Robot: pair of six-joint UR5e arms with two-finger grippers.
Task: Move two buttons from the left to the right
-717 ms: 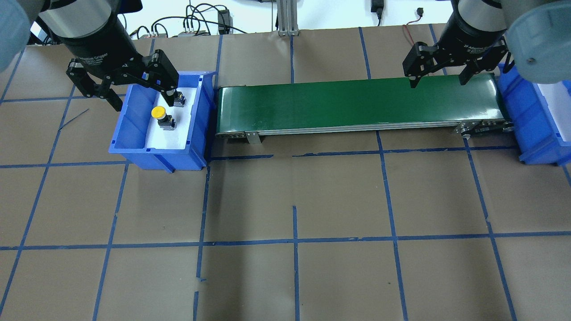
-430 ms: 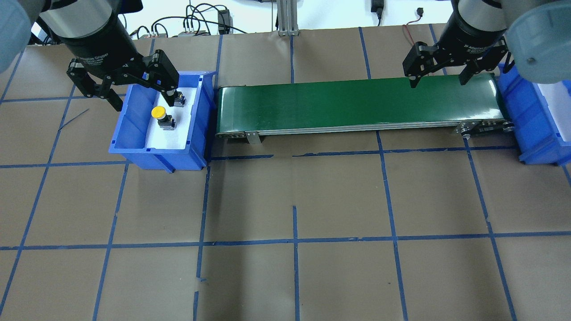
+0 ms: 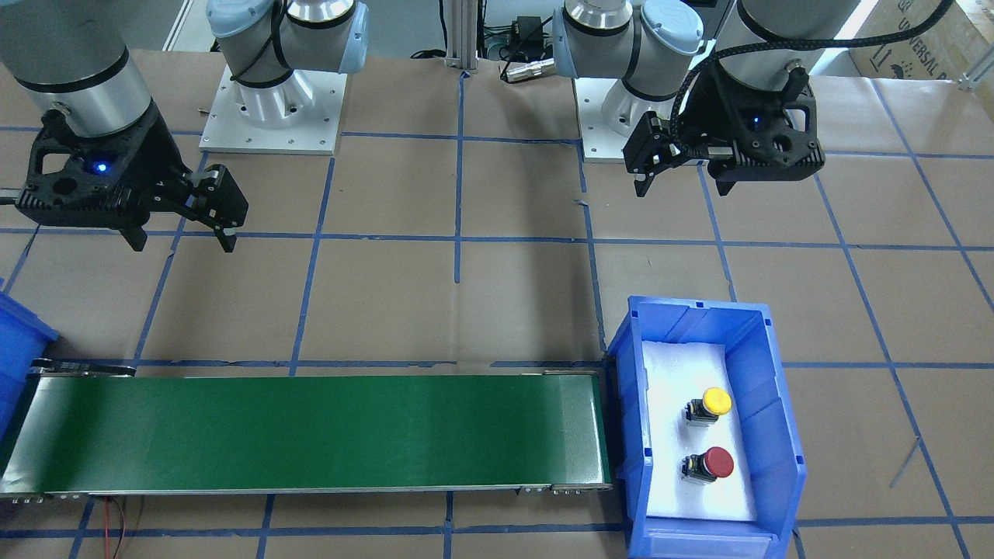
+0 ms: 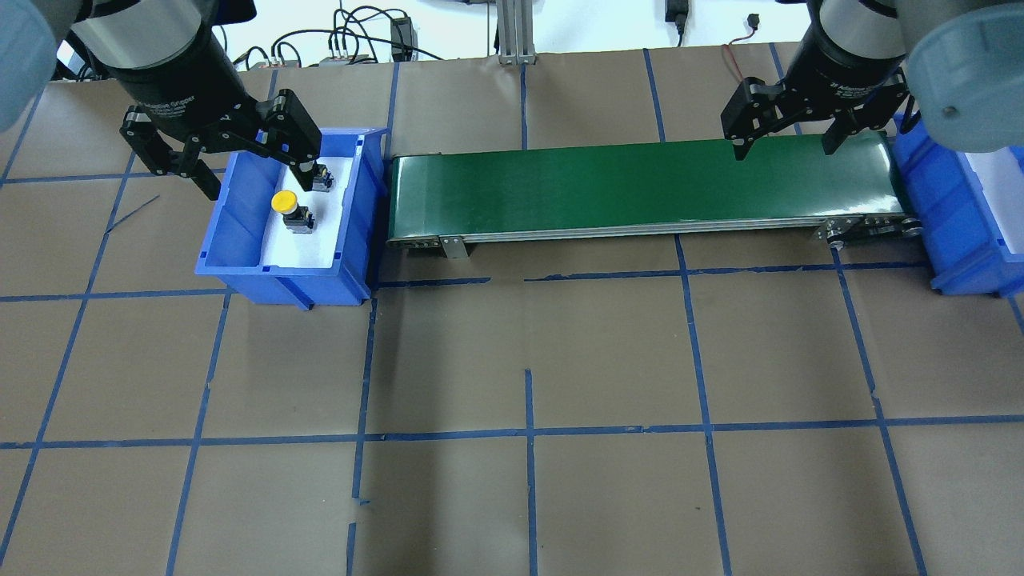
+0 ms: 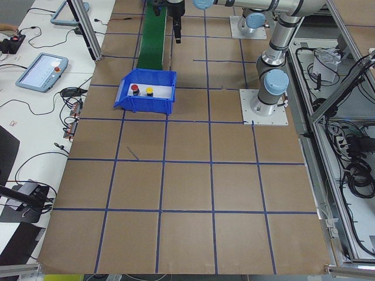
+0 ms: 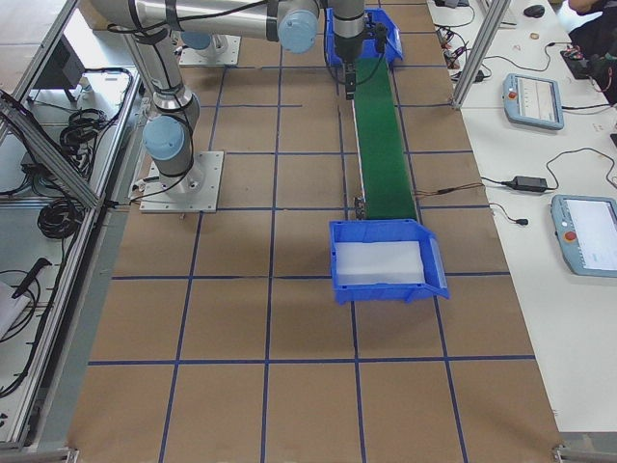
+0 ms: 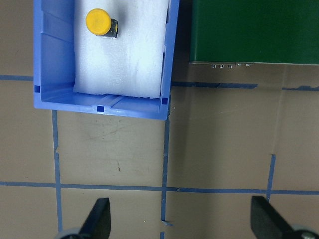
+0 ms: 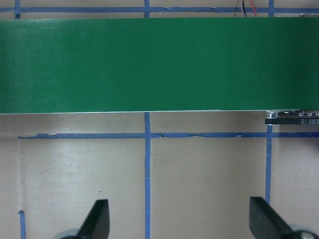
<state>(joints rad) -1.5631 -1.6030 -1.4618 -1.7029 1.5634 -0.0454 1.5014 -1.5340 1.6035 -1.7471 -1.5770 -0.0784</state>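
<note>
Paper (image 4: 608,352) gridded in blue tape (image 4: 528,432) underlies conveyor (image 4: 640,188); left pincer (image 4: 260,188), right pincer (image 4: 786,150) spread.

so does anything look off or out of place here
Nothing serious. The yellow button and red button sit apart on the white foam in the blue bin. Only the blue tape line along the conveyor belt looks ragged, with a gap in it.

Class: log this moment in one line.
left gripper: open | right gripper: open | yellow button, red button: in left bin, ungrasped
</note>
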